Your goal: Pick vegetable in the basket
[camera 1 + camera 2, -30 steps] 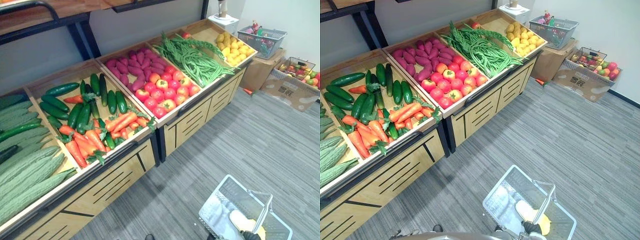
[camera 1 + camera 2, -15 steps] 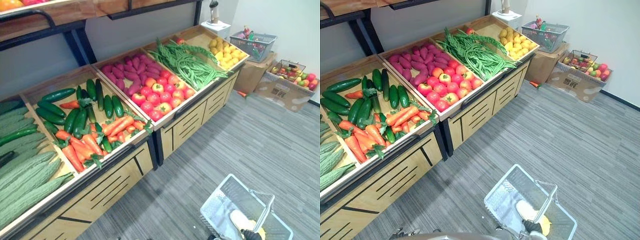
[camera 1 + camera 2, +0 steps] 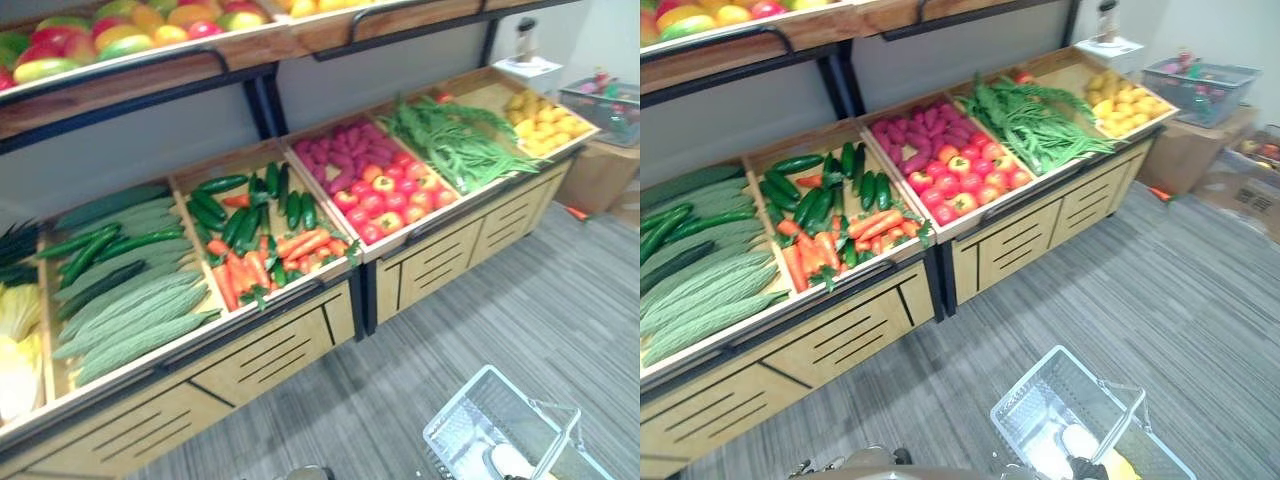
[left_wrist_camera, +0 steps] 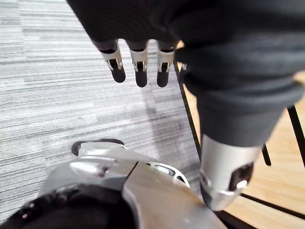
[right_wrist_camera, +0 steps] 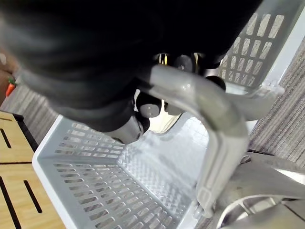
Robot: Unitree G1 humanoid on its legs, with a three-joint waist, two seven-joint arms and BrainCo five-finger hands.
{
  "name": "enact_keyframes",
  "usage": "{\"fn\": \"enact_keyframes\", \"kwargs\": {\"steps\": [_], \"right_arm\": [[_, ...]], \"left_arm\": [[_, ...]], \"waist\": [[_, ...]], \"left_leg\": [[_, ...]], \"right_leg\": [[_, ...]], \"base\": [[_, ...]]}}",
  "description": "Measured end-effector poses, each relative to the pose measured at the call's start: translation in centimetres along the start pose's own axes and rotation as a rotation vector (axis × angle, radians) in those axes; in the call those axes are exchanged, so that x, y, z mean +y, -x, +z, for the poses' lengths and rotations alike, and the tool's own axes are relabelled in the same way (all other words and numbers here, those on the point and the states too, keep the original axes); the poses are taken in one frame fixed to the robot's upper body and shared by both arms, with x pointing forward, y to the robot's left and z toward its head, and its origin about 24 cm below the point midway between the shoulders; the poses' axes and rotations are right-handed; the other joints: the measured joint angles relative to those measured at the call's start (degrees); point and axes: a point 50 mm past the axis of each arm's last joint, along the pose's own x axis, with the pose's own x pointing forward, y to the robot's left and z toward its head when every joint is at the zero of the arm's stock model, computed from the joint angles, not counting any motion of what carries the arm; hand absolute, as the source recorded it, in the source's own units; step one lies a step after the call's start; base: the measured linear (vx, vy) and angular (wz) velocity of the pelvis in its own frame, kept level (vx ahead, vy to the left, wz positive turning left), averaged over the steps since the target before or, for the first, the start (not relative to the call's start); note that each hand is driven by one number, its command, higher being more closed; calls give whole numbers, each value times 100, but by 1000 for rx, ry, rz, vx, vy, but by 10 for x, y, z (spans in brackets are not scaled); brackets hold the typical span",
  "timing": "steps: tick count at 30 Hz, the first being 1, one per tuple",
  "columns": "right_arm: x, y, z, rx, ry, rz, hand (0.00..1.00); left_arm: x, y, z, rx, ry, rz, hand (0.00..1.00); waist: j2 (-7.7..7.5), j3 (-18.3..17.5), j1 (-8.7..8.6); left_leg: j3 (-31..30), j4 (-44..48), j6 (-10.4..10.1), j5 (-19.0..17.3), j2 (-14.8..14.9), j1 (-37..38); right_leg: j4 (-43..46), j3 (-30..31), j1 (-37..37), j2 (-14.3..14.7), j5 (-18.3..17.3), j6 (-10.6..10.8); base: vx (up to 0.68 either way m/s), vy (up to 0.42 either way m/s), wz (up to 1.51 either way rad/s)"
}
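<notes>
The right hand (image 5: 109, 86) had its fingers curled round the handle (image 5: 215, 129) of the grey basket (image 3: 1038, 405). A pale item (image 3: 1080, 440) lay inside the basket, half hidden and hard to make out. The left hand (image 4: 138, 26) hung empty with its fingers (image 4: 140, 71) straight, while the carrots (image 3: 830, 248) and cucumbers (image 3: 818, 198) lay in the stand (image 3: 860, 335), well apart from the basket.

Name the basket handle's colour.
Pale grey, like the basket; the handle shows best in the right wrist view.

Dark ribbed cover over left hand (image 4: 143, 21), silver dark-tipped fingers (image 4: 139, 61)
</notes>
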Motion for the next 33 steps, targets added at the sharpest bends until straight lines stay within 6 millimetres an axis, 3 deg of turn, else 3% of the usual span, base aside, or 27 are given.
{"fn": "enact_keyframes", "kwargs": {"steps": [3, 4, 8, 10, 13, 17, 18, 20, 22, 23, 26, 29, 30, 32, 33], "right_arm": [[12, 1, 1, -4, 4, 27, 100], [19, 2, 3, -16, 1, 44, 100], [33, 4, 7, -43, 16, 82, 100], [33, 4, 6, -39, 13, 83, 100], [34, 4, 8, -41, 10, 83, 100], [30, 3, 8, -34, -25, 65, 100], [29, 2, 10, -36, -25, 59, 100], [28, 1, 16, -52, -24, 56, 100], [34, 2, 9, -25, -29, 62, 100], [36, 2, 8, -18, -30, 66, 100], [38, 2, 10, -25, -30, 69, 100], [36, 1, 19, -58, -54, 58, 100], [34, 1, 18, -58, -69, 48, 100], [32, 2, 13, -43, -80, 41, 100], [37, 4, 8, -27, -91, 50, 100]], "left_arm": [[-1, 1, -2, 7, 34, 8, 0], [1, 0, 0, 0, 49, 17, 0], [2, 0, 3, -17, 79, 26, 0], [2, 0, 3, -17, 80, 30, 0], [4, 0, 4, -20, 72, 33, 0], [12, -1, 7, -21, 32, 43, 0], [10, -1, 6, -18, 16, 36, 0], [15, -2, 13, -43, -25, 38, 0], [20, -3, 16, -52, -47, 44, 0], [23, -3, 19, -59, -53, 51, 0], [22, -3, 19, -58, -57, 48, 0], [13, -3, 19, -60, -18, 37, 0], [12, -4, 20, -61, 0, 38, 0], [13, -4, 20, -62, 32, 50, 0], [20, -4, 21, -67, 50, 73, 0]], "waist": [[6, 26, 145], [-66, 61, 149], [-130, 94, 206], [-126, 82, 262], [-203, 22, 293], [-423, -109, 302], [-438, -169, 304], [-475, -261, 239], [-627, -186, 230], [-737, -177, 161], [-682, -154, 108], [-461, -47, 103], [-419, -20, 101], [-470, -14, 113], [-667, -23, 115]], "left_leg": [[162, -433, 3, 1, -15, 168], [169, -428, 4, -1, -23, 176], [336, -383, 19, -64, 57, 203], [379, -331, 23, -267, 138, 186], [462, -343, 49, -374, 61, 145], [435, -460, 136, -682, -279, 197], [426, -558, 143, -703, -348, 272], [189, -622, 188, -701, -415, 411], [-10, -645, 295, -721, -456, 658], [-214, -648, 348, -792, -424, 789], [-462, -741, 298, -845, -270, 1073], [-692, -785, 278, -854, 14, 1272], [-784, -776, 240, -859, 115, 1299], [-856, -787, -62, -973, 223, 1362], [-982, -794, -374, -1081, 210, 1391]], "right_leg": [[-640, -70, 232, 211, 425, -52], [-751, -77, 289, 227, 477, -52], [-742, 28, 271, 264, 500, -70], [-751, 116, 245, 327, 497, -71], [-665, 258, 33, 230, 403, -48], [352, 366, -351, -269, 18, 150], [988, 511, -610, -434, -30, 117], [2406, 793, -1169, -700, 231, -178], [3333, 1141, -1446, -823, 492, -227], [3767, 1187, -1500, -758, 337, -249], [4079, 928, -1718, -517, -271, -286], [3314, 790, -2061, -158, -415, -436], [2563, 860, -2077, -86, -320, -368], [1409, 1300, -2015, -87, 306, -368], [904, 1611, -1938, -200, 1153, -376]], "base": [[87, 2, 4], [52, -20, 1], [15, -15, -13], [-25, -8, -21], [12, 64, -21], [78, 127, 0], [93, 121, 18], [228, 195, 43], [288, 87, 58], [260, -6, 69], [230, -62, 59], [218, -164, 57], [266, -300, 72], [263, -339, 73], [253, -467, 62]]}}
